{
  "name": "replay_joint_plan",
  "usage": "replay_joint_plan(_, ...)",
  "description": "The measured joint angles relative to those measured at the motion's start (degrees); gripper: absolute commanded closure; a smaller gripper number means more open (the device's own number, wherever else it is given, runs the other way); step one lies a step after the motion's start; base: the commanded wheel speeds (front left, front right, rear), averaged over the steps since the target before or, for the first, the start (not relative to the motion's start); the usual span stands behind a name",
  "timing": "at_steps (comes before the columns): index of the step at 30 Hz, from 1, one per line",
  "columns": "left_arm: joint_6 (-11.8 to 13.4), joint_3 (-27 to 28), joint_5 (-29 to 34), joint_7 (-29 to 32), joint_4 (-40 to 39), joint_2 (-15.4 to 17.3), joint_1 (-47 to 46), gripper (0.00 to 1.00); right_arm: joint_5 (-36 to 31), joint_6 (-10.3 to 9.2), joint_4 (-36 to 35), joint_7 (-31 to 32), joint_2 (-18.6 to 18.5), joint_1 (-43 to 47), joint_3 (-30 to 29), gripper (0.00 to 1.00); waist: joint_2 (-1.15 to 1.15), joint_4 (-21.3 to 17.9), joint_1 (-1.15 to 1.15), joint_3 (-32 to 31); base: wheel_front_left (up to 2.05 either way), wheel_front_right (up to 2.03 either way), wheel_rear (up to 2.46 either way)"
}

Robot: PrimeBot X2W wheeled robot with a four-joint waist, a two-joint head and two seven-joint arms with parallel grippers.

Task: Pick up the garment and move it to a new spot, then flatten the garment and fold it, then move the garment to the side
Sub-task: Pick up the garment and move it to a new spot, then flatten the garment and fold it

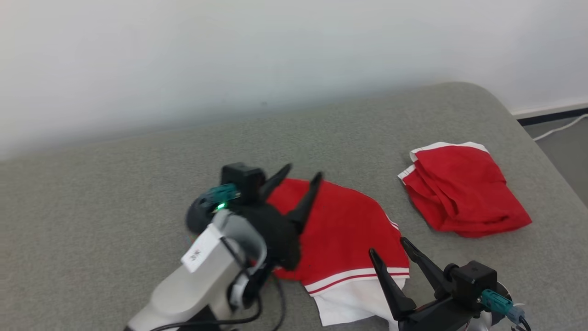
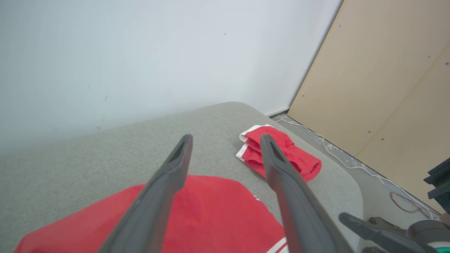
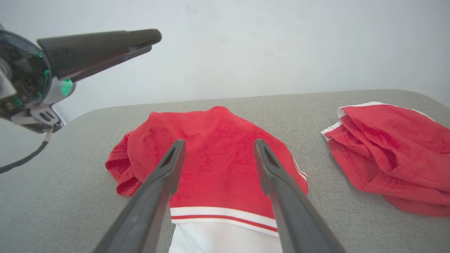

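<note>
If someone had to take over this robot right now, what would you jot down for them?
Left pincer: open, empty, raised over the left part of the garment.
Right pincer: open, empty, by its near white end.
Garment: on the grey pad, mostly spread, left edge bunched. A second red garment lies crumpled to its right, apart.
Done: it seems set down in its spot.
Left: probably smoothing that edge, folding, moving it aside.

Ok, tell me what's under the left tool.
The spread red garment, on the grey cushion, lies beneath the open left tool. In the head view the arm hides its left edge.
</note>
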Motion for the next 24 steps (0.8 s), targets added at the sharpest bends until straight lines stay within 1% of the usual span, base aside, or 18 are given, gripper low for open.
replay_joint_plan(6,1.01,1.38,0.15,-0.86,1.05,7.99,6.11,0.00,0.00,-0.48,-0.02,-0.45,-0.26,1.03,-0.38,0.00,0.00,2.67,0.00,-0.69,0.00,0.00,0.00)
replay_joint_plan(8,1.14,1.21,0.27,-1.09,1.03,9.55,8.43,0.00,0.00,-0.51,-0.09,-0.48,-0.26,1.22,-0.40,0.00,0.00,3.47,0.00,-0.96,0.00,0.00,0.00)
replay_joint_plan(10,1.43,0.90,0.27,-1.19,0.78,10.12,10.56,0.00,0.00,-0.51,-0.14,-0.48,-0.31,1.36,-0.44,0.00,0.00,4.23,0.00,-1.21,0.00,0.00,0.00)
replay_joint_plan(16,1.44,0.42,0.26,-1.60,0.43,10.28,13.88,0.00,0.00,-0.65,-0.16,-0.45,-0.30,1.88,0.02,0.00,0.00,6.09,0.00,-1.79,0.00,0.00,0.00)
replay_joint_plan(20,1.45,0.23,0.26,-1.60,1.38,10.66,15.10,0.00,0.00,-0.60,-0.20,-0.41,-0.18,1.85,0.62,0.00,0.00,6.36,-0.01,-1.94,0.00,0.00,0.00)
replay_joint_plan(24,1.46,-0.10,0.11,-1.58,2.22,10.15,16.12,0.00,-0.01,-0.44,-0.35,-0.34,-0.19,1.79,0.99,0.00,0.00,6.14,0.00,-1.70,0.00,0.00,0.00)
